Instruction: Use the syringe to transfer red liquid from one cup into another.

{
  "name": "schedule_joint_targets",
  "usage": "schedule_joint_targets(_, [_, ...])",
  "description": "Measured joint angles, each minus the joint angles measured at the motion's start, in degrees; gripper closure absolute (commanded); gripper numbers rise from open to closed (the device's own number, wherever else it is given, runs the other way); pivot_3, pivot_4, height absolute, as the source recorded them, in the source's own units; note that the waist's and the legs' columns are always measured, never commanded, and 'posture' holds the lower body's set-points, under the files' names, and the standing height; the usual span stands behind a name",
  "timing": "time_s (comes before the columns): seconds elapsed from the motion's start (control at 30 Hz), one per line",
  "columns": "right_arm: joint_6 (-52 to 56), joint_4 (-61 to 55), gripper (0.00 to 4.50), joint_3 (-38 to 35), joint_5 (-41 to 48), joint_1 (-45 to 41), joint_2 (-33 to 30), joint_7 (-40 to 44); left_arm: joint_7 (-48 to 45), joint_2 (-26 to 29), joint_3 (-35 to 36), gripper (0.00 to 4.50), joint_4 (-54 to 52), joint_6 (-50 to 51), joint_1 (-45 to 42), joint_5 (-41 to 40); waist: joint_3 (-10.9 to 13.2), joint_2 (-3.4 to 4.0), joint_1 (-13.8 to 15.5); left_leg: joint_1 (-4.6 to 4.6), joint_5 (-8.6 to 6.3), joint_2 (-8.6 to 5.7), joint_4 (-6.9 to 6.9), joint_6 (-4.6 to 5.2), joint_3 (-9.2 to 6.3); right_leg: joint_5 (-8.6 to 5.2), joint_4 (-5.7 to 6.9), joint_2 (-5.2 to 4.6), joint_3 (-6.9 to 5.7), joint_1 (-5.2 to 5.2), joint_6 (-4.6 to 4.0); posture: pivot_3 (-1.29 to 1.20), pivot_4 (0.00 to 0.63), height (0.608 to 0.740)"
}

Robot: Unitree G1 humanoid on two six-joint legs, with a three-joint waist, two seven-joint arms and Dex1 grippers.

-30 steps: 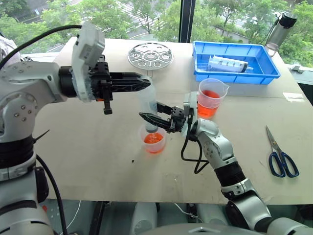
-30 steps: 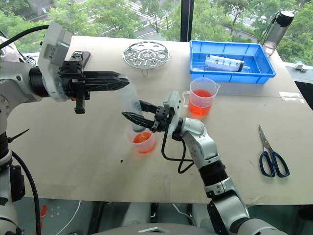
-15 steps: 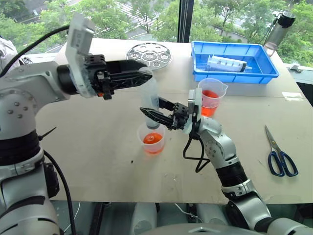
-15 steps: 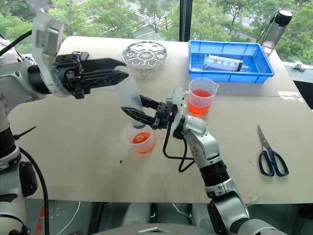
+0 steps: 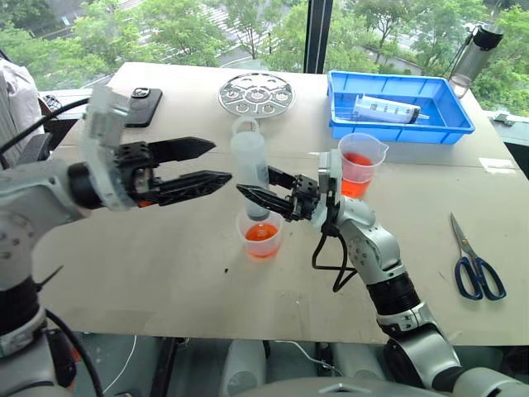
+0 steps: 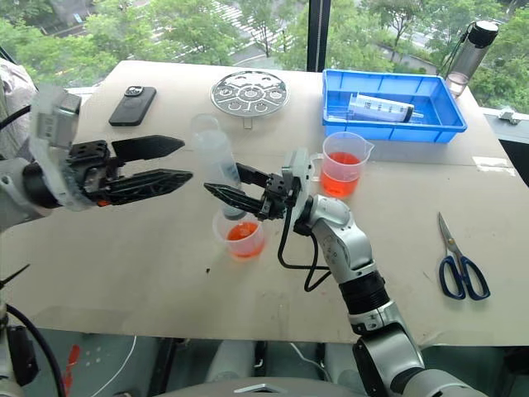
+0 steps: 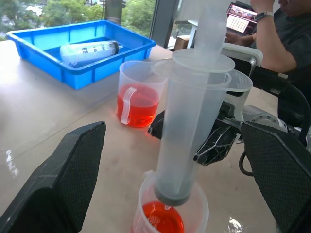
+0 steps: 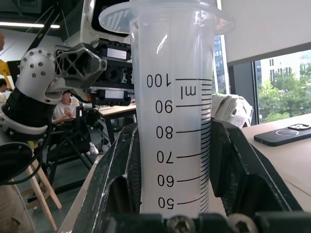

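The syringe [image 5: 249, 162] stands upright with its tip just inside the short cup [image 5: 261, 239], which holds red liquid [image 5: 260, 233]. Its barrel looks empty, with the plunger seal [image 7: 173, 196] at the bottom. My right gripper [image 5: 254, 192] is shut on the lower barrel [image 8: 172, 126], its fingers [image 8: 115, 187] on both sides. My left gripper [image 5: 218, 162] is open to the left of the syringe and apart from it, its fingers [image 7: 63, 179] spread wide. The spouted beaker [image 5: 360, 165], about a third full of red liquid, stands to the right behind my right wrist.
At the back right, a blue tray [image 5: 438, 124] holds a second syringe [image 5: 385, 108]. A round metal trivet [image 5: 254, 93] and a black phone [image 5: 142, 106] lie at the back. Scissors [image 5: 474, 270] lie at the right edge, far from a bottle [image 5: 474, 51] at the back right corner. A person [image 7: 286, 34] sits beyond the table.
My left gripper has opened, let go of the top of the syringe and drawn back to the left and lower. My right gripper still holds the barrel over the short cup.
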Motion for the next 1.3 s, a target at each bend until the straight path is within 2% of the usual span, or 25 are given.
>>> schedule_joint_targets(0.3, [0.6,0.0,3.06,-0.1,0.5,-0.4,-0.6,0.1,2.6,-4.4,-7.7,0.0,-0.4,-4.4,-3.5,2.4,0.0,0.0,-0.2,-0.02,-0.01,0.01,-0.05,0.0,0.02,0.01,-0.04,0.06,0.06,-0.02,0.03,0.0,0.15,0.725])
schedule_joint_targets(0.33, [0.7,0.0,3.06,0.0,0.5,-0.4,-0.6,0.1,2.8,-4.8,-8.5,0.5,-0.2,-4.6,-4.2,2.5,0.0,0.01,-0.2,-0.02,-0.01,0.01,-0.05,0.0,0.02,0.01,-0.04,0.06,0.05,-0.03,0.03,0.0,0.15,0.725])
schedule_joint_targets(0.4, [0.9,0.0,3.06,0.0,0.5,-0.7,-0.6,0.1,2.8,-5.6,-9.7,1.13,-0.1,-5.3,-5.5,2.9,0.0,0.01,-0.2,-0.02,-0.01,0.01,-0.05,0.0,0.02,0.01,-0.02,0.07,0.05,-0.03,0.03,0.0,0.15,0.725])
schedule_joint_targets(0.53, [1.1,0.0,3.07,0.0,0.6,-0.9,-0.7,0.1,2.2,-6.0,-11.6,3.01,0.4,-6.4,-6.2,4.1,0.0,0.01,-0.2,0.0,-0.01,0.01,-0.05,0.0,0.01,0.01,-0.01,0.07,0.05,-0.03,0.03,0.0,0.15,0.725])
schedule_joint_targets(0.77, [2.2,0.0,3.14,0.0,0.6,-1.2,-1.8,-0.5,1.5,-6.3,-12.3,3.09,1.1,-7.3,-6.1,4.8,0.0,0.01,-0.2,-0.01,-0.01,0.01,-0.05,0.0,0.02,0.02,-0.03,0.06,0.06,-0.03,0.03,0.0,0.15,0.725])
schedule_joint_targets(0.8, [4.1,-0.4,2.34,0.0,1.1,-1.9,-2.6,-0.2,1.5,-6.4,-12.3,3.09,1.5,-7.3,-5.9,4.7,0.0,0.01,-0.2,-0.01,0.0,0.01,-0.05,0.0,0.02,0.02,-0.02,0.06,0.05,-0.03,0.03,0.0,0.15,0.725])
schedule_joint_targets(0.87, [5.6,-1.1,1.87,0.1,1.4,-2.4,-3.6,0.0,1.6,-6.4,-12.2,3.09,1.5,-7.3,-5.7,4.5,0.0,0.01,-0.2,-0.01,0.0,0.01,-0.05,0.0,0.02,0.01,-0.02,0.06,0.05,-0.02,0.03,0.0,0.15,0.725])
schedule_joint_targets(0.97, [8.1,-2.2,0.15,0.2,1.4,-3.0,-5.9,0.2,1.6,-6.4,-11.1,3.09,1.8,-7.3,-5.0,4.4,0.0,0.01,-0.2,-0.01,-0.01,0.01,-0.05,0.0,0.01,0.01,-0.02,0.06,0.05,-0.02,0.03,0.0,0.15,0.725])
schedule_joint_targets(1.0, [8.5,-2.3,0.0,0.4,1.4,-3.0,-6.2,0.4,1.6,-6.4,-11.1,3.09,1.9,-7.3,-5.0,4.4,0.0,0.01,-0.2,-0.01,-0.01,0.01,-0.05,0.0,0.01,0.01,-0.03,0.06,0.05,-0.02,0.03,0.0,0.15,0.725])
schedule_joint_targets(1.2, [9.6,-5.1,0.0,0.7,0.6,-3.1,-7.6,0.1,1.9,-6.4,-11.0,3.09,2.1,-7.3,-5.0,3.8,0.0,0.01,-0.2,-0.02,-0.01,0.01,-0.05,0.0,0.02,0.01,-0.03,0.06,0.05,-0.03,0.03,0.0,0.15,0.725])
schedule_joint_targets(1.3, [9.7,-10.7,0.0,-0.4,-0.9,-1.8,-11.9,-2.2,5.3,-6.7,-7.7,3.09,4.3,-4.6,-6.0,-0.9,0.1,0.0,0.0,-0.07,-0.01,0.01,-0.05,0.01,-0.04,0.01,-0.05,0.04,0.0,-0.04,0.04,0.0,0.15,0.725])
